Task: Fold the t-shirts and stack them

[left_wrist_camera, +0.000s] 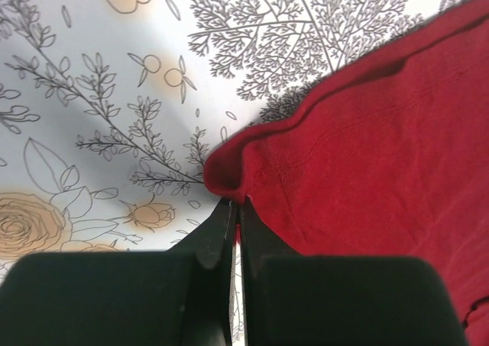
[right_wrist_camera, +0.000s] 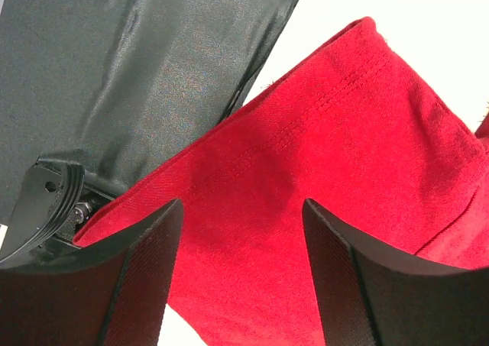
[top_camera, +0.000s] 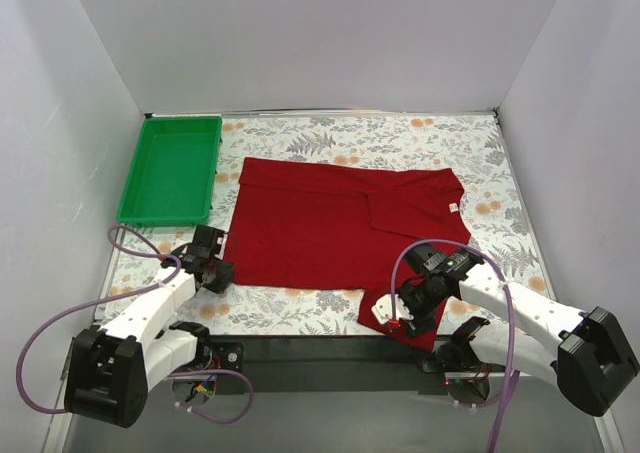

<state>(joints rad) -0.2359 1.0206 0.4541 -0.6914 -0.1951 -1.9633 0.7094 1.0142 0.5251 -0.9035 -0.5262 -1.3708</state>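
— One floral desk (top_camera: 400, 133) carries the dark red t-shirt (top_camera: 320, 233), spread flat, one sleeve hanging off the near edge. Why?

— Likely mid-fold: the left pincer (top_camera: 220, 273) pinches its near-left corner, and the right pincer (top_camera: 392, 318), spread, straddles that sleeve to lift it.

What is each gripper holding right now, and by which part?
The left gripper pinches the t-shirt by its near left corner. The right gripper is open, astride a hemmed edge of the cloth, holding nothing.
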